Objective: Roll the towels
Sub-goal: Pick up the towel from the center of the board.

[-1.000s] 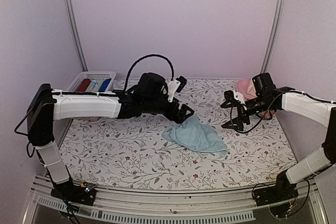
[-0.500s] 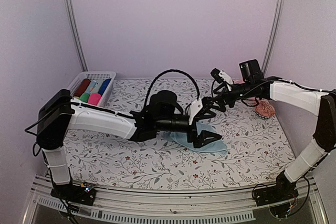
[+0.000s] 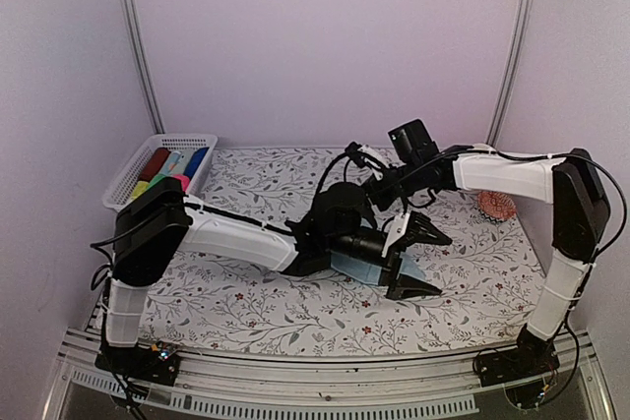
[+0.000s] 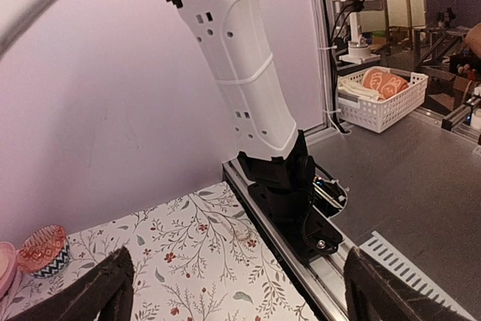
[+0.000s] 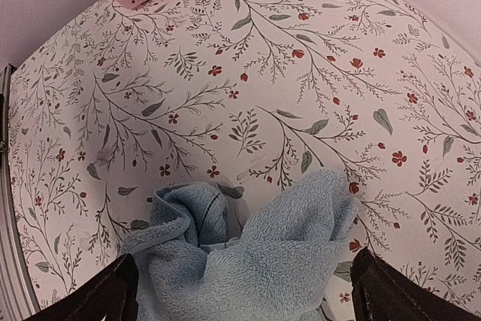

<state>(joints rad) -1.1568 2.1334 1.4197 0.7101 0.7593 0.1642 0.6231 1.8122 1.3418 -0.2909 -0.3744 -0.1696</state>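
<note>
While both my arms reach over the middle of the table [image 3: 226, 297], the holdings stand thus.

1. Left gripper [image 3: 426, 265]: fingers spread wide, nothing between them. It points away from my left base, toward the right arm's base.
2. Right gripper [image 3: 369, 176]: fingers spread wide, nothing held. It hangs just beyond the left gripper, pointing down at the table.
3. Pale blue towel [image 5: 263, 261]: unrolled, crumpled in loose folds, lying on the table right below the right gripper. From above it shows under the left gripper's wrist; whether that gripper touches it I cannot tell.
4. Small patterned bowl [image 3: 495, 206]: on the table, well to the right of both grippers.
5. White basket [image 3: 126, 182]: far to the left of both grippers, holding coloured rolls [image 3: 162, 159].
</note>
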